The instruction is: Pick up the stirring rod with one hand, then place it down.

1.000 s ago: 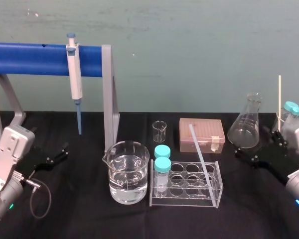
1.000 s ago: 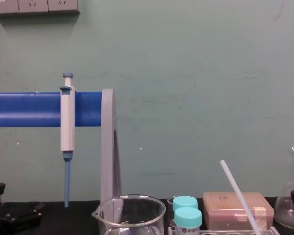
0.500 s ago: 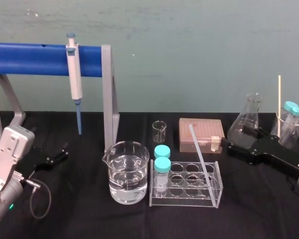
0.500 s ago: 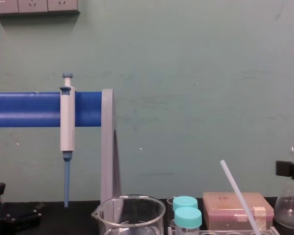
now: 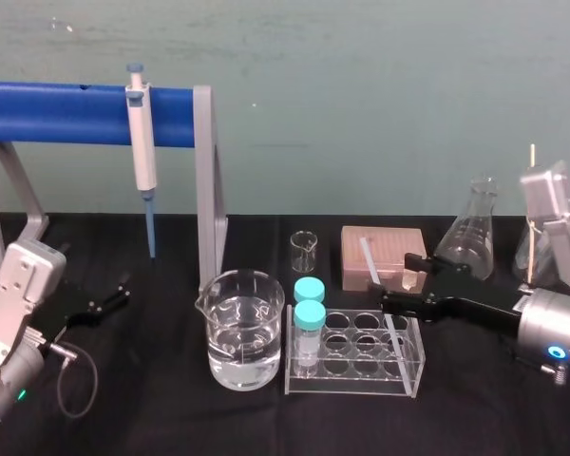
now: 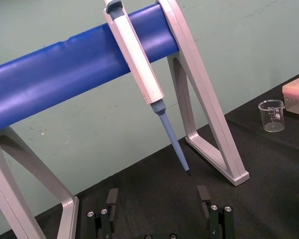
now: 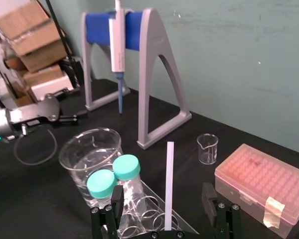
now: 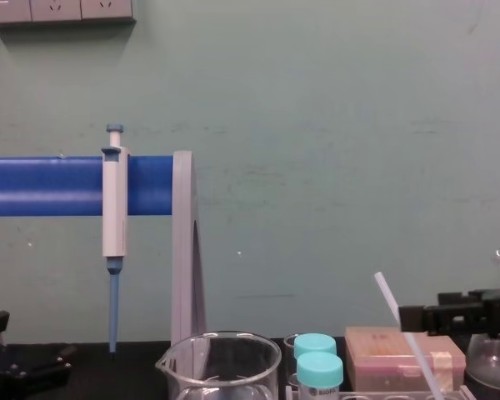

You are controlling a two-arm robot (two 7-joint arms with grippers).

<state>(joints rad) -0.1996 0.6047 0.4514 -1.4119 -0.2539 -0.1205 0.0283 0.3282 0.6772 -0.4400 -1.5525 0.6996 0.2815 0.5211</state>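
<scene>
Leftward from the flask (image 5: 468, 242), the right gripper (image 5: 397, 282) has swung over the tube rack (image 5: 353, 385). Near the blue pipette stand (image 5: 85, 114) the left gripper (image 5: 114, 294) lies parked, jaws wide. Head view shows the stirring rod (image 5: 370, 261) leaning in the rack; the right wrist view adds wide jaws flanking it without touching.

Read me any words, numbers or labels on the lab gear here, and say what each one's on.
No text is readable.
Small beaker: faint printed scale marks, too small to read.
Front teal-capped tube: dark print under the cap, too blurred to read.
Pipette, tip box, and the right gripper open around the stirring rod: no writing visible.
Left gripper, parked at the table's left: no writing visible.
</scene>
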